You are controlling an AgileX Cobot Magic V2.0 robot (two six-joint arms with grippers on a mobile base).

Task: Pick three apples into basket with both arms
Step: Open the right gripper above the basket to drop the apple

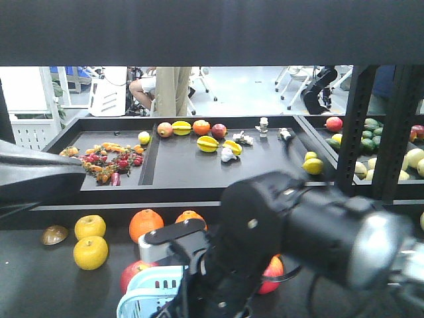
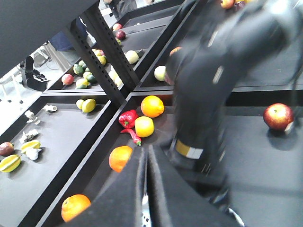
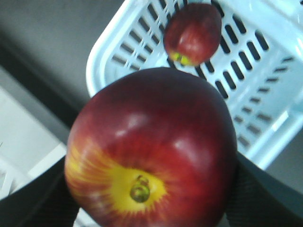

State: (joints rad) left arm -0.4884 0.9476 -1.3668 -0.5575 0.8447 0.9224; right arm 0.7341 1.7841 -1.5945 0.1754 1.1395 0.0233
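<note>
Clearly, one apple (image 3: 151, 151) sits clamped in the right gripper (image 3: 151, 196), above the basket (image 3: 270, 123), where a second apple (image 3: 193, 32) lies. Only the front view shows a third apple (image 1: 132, 273) just beside the basket; there the right arm (image 1: 298, 232) hides the held one. The left gripper (image 2: 146, 158) looks closed on nothing.

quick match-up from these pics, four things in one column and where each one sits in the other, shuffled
1. big apple
2. small apple
3. red pepper
4. apple in left wrist view

a. alone on the dark table
b. inside the basket
c. beside an orange and a yellow fruit
d. in the right tool

Pairs: 1-d, 2-b, 3-c, 4-a
</note>
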